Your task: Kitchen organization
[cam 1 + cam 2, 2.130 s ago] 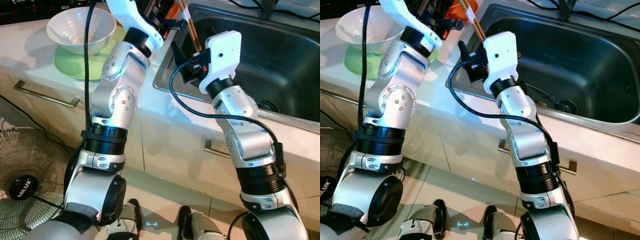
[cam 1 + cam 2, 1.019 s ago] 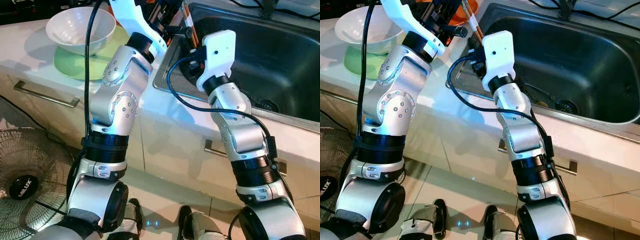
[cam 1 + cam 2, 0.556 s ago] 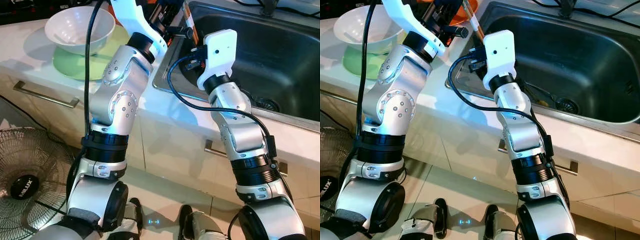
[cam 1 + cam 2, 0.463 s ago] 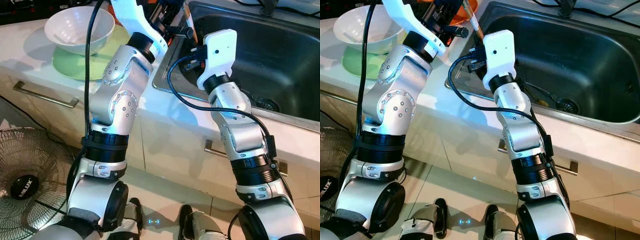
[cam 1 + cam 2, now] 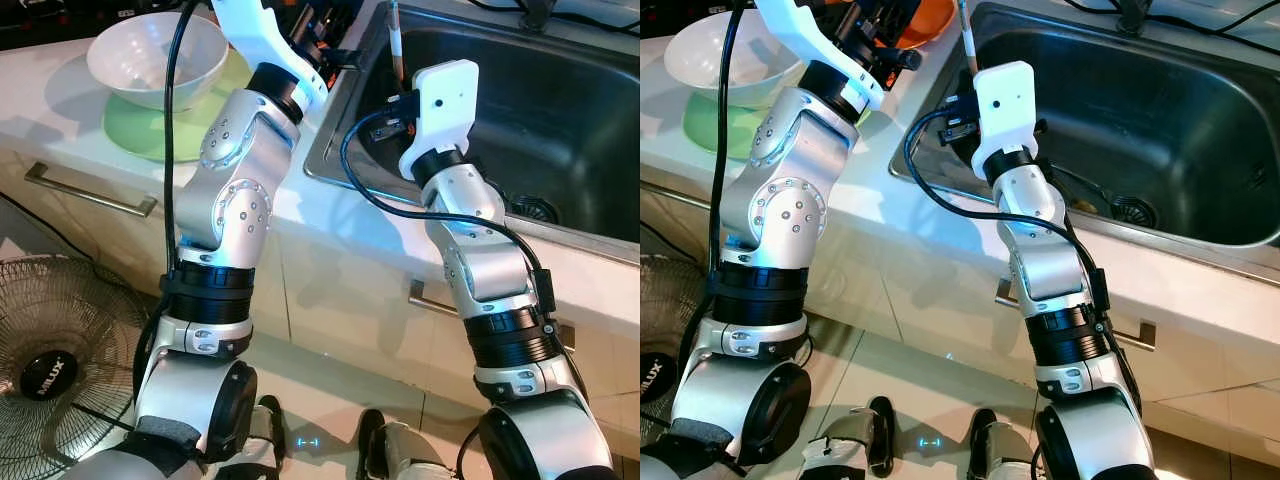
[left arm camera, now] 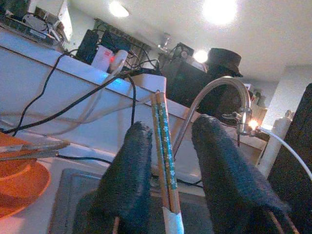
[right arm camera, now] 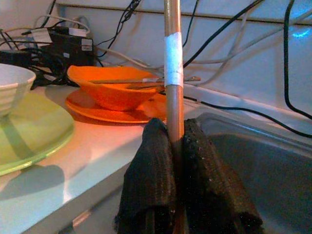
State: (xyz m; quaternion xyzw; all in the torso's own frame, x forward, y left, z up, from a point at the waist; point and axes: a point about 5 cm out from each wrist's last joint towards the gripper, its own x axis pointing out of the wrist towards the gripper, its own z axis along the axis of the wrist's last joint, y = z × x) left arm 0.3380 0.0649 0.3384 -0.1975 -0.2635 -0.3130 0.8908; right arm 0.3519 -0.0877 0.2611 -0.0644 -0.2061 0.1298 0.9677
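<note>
The right gripper (image 7: 175, 146) is clenched on a pair of chopsticks (image 7: 172, 58), holding them upright at the near left corner of the sink (image 5: 560, 110), so they stand just above its rim. The left gripper (image 6: 168, 146) has its fingers spread, with the chopsticks running up between them without visibly touching either pad; it looks released, so the chopsticks seem to be in the right gripper's care alone. Judging by how things lie, the tidying is partway: the chopsticks are lifted but not yet put anywhere, and the white bowl (image 5: 155, 55) on the green plate (image 5: 150, 125) sits on the counter (image 5: 60, 110) untouched, as does the orange bowl (image 7: 114, 90) on its orange plate (image 7: 97, 109), which has utensils lying across it. The head views give the layout, with both arms reaching forward side by side and a fan (image 5: 55, 350) on the floor below. The right wrist view shows what they cannot: the tight pinch on the sticks and the white band around them. The left wrist view adds the tap (image 6: 219, 97) and cables along the back wall, and the gap on either side of the sticks
</note>
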